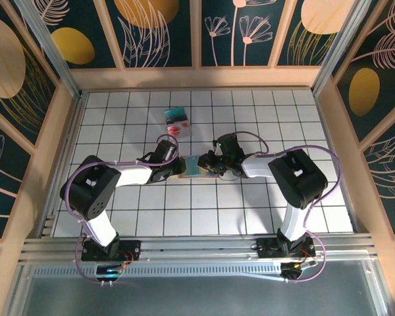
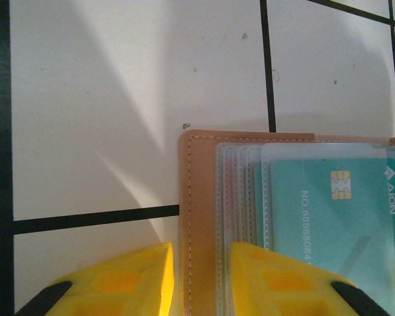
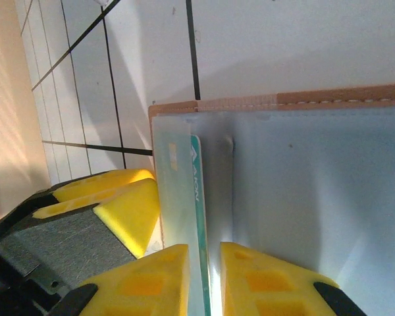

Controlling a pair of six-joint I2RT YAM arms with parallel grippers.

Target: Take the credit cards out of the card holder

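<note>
Tiled table point(image 1: 263, 217) (white) carries card holder point(image 1: 199, 165), clear box point(image 1: 178, 122).

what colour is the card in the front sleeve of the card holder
Teal card with a gold chip, clearest in the left wrist view.

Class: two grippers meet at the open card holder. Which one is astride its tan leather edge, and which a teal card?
The left gripper is astride the card holder's tan stitched edge; the right gripper closes on the teal card standing edge-on between its fingers.

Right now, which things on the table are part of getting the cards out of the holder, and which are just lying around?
In the job:
- card holder, open on the tiles
- teal card in its clear sleeves
- left gripper, astride the holder's tan border
- right gripper, part open around the teal card's edge

Lying about:
- small clear box with teal and red contents, farther back
</note>
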